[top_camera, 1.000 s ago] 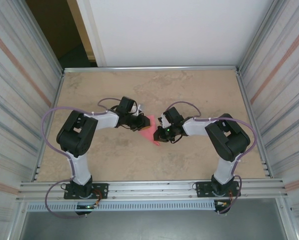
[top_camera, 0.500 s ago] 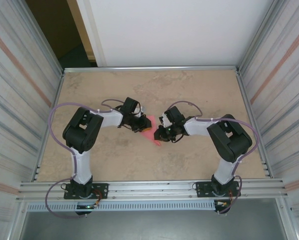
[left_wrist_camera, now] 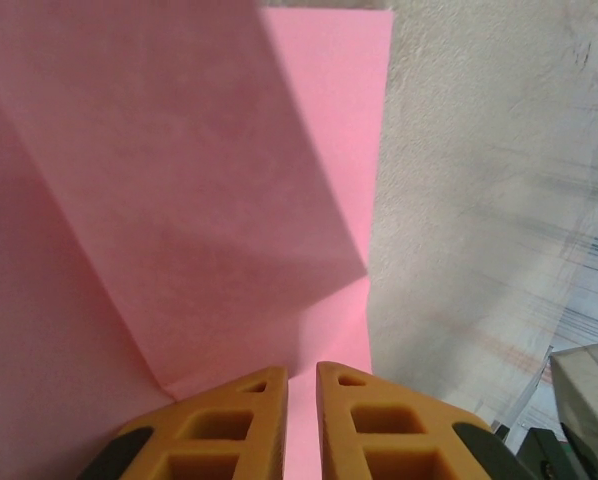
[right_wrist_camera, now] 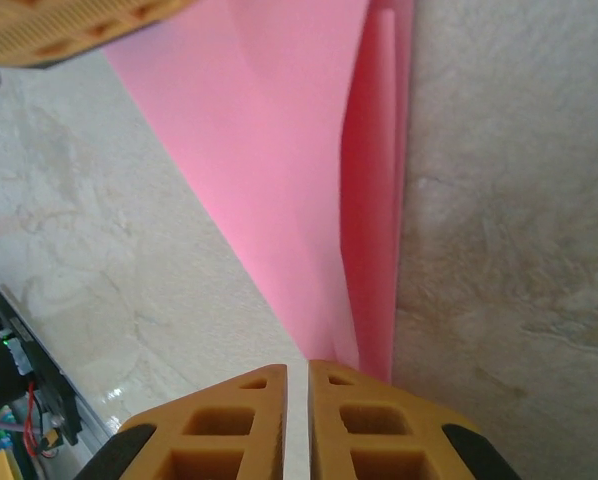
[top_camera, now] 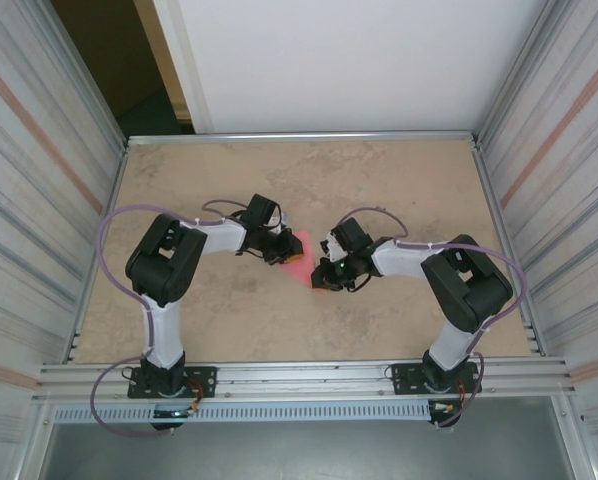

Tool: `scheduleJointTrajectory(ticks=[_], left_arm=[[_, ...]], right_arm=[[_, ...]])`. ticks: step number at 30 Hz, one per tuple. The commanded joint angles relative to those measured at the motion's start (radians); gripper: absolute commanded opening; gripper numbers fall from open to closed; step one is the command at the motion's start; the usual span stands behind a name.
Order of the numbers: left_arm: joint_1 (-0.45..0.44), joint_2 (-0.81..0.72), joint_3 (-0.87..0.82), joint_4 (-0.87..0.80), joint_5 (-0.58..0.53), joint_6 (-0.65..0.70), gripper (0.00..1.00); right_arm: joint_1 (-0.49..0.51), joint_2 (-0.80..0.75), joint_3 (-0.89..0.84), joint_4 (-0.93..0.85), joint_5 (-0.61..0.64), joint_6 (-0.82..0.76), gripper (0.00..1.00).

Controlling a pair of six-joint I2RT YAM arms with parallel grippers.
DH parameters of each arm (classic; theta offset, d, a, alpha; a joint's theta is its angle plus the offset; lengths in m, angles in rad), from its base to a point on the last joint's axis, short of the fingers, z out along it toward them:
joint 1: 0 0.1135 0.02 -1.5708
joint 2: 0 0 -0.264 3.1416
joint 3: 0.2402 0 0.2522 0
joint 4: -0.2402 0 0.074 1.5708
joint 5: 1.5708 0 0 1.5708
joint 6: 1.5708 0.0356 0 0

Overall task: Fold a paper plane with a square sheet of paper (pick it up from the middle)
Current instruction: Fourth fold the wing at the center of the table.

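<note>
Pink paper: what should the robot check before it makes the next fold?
1. Paper already creased: ok, folds show and one end narrows to a point.
2. Paper on the table, between both grippers: ok.
3. Left gripper slightly open, over the paper: ok.
4. Right gripper slightly open, at the pointed end: ok.
5. Either gripper really pinching the paper: cannot tell.
6. Folded layers lying flat: not ok, one flap looks slightly lifted in the right wrist view.
</note>
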Motion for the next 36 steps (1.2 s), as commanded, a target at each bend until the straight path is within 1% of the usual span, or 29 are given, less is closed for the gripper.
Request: scheduleJointTrajectory(ticks=[1, 10, 14, 18, 22, 28, 36], left_arm=[[0.01, 0.044, 0.006, -0.075, -0.051, -0.013, 0.17], [0.016, 0.054, 0.01, -0.09, -0.053, -0.019, 0.17], [0.017, 0.057, 0.013, -0.09, -0.049, -0.018, 0.17], [0.017, 0.056, 0.012, -0.087, -0.044, -0.017, 0.17], [0.017, 0.054, 0.009, -0.086, -0.041, -0.018, 0.17], [0.017, 0.056, 0.006, -0.081, -0.038, -0.018, 0.17], [0.017, 0.058, 0.001, -0.085, -0.04, -0.019, 0.18]], right_arm=[[0.003, -0.031, -0.017, -0.046, 0.017, 0.008, 0.13], [0.002, -0.022, -0.022, -0.05, 0.036, 0.006, 0.13], [0.002, -0.019, -0.022, -0.04, 0.012, 0.006, 0.13], [0.001, -0.054, -0.022, -0.014, -0.006, 0.015, 0.13], [-0.006, -0.078, -0.002, -0.001, 0.016, 0.019, 0.14], [-0.01, -0.016, 0.044, -0.024, 0.018, -0.001, 0.13], [-0.01, 0.013, 0.027, -0.025, 0.029, -0.001, 0.13]])
